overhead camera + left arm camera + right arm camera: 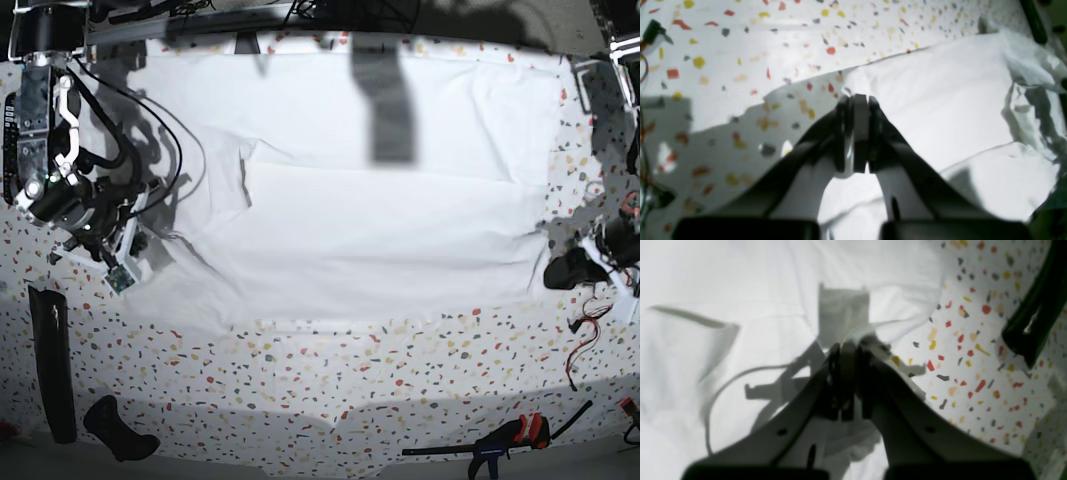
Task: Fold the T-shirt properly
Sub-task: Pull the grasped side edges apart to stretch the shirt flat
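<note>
T-shirt spread wide over centre and 12 o'clock part of speckled table, plain white, mostly flat. Layer folded over across the middle, with a step-like edge near 10 o'clock and a straight lower hem toward 6 o'clock. Dark shadow bar falling across cloth at 12 o'clock. Crumpled and wrinkled at the far end in left wrist view, smoother nearby.

Right gripper at 9 o'clock side of base view, jaws pressed together, pinching a bit of T-shirt edge; pinched cloth small, partly hidden behind fingers. Left gripper at 3 o'clock side, jaws together at shirt's edge where it meets the table; cannot tell whether cloth is caught between them. In base view left gripper mostly cut off by frame edge, dark and hard to make out. Both wrist views blurred.

Clamp at 5 o'clock.
</note>
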{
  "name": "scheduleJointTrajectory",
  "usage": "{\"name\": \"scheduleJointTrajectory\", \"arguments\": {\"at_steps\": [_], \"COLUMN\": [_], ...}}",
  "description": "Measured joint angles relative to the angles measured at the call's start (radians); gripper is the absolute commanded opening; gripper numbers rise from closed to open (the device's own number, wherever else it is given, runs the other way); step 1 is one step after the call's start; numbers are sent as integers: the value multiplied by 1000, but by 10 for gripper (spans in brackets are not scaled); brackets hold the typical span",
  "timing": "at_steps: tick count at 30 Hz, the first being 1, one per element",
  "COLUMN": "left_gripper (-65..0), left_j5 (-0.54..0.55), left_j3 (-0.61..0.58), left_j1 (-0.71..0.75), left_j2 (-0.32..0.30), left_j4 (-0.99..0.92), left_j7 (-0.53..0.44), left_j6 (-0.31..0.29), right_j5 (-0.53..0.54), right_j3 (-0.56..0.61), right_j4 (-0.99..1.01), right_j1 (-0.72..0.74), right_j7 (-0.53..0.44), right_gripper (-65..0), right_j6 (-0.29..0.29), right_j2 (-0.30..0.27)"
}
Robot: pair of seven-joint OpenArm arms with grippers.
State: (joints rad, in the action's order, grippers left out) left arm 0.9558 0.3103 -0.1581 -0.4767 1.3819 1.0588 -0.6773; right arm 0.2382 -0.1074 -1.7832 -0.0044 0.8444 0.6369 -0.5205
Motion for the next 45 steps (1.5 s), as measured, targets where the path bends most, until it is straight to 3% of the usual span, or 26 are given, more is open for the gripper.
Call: {"name": "scheduleJointTrajectory", "arguments": {"at_steps": [8,13,20,27,33,37,42,45], "left_gripper": [-650,-650,-650,-650,-650,-650,-650,-650], "left_j5": [-53,-103,-188,-237,-238,-248,-362,-372], "left_j3": [9,9,9,9,9,9,9,9], "left_j1": [168,218,238,238,238,239,239,239], "left_j2": [-3,-3,-3,-3,-2,-2,-2,-3], "left_j4": [180,200,200,200,201,248,361,400], "left_j7": [17,4,4,18,45,56,57,97], "left_j6": [0,46,48,48,48,73,111,118], "right_j5": [8,7,12,16,90,95,98,98], "right_j3": [-95,-157,-226,-228,-229,-229,-230,-230], "right_j4": [-121,-137,-137,-137,-137,-137,-137,-137], "right_j1": [-150,-234,-245,-245,-245,-251,-314,-335], "right_j7": [23,21,22,64,187,204,204,204], "right_gripper": [-650,-650,-650,-650,-650,-650,-650,-650], "right_j6": [1,1,0,-1,-3,-4,-3,-4], "right_j2": [-13,-51,-55,-55,-55,-55,-55,-53]}}
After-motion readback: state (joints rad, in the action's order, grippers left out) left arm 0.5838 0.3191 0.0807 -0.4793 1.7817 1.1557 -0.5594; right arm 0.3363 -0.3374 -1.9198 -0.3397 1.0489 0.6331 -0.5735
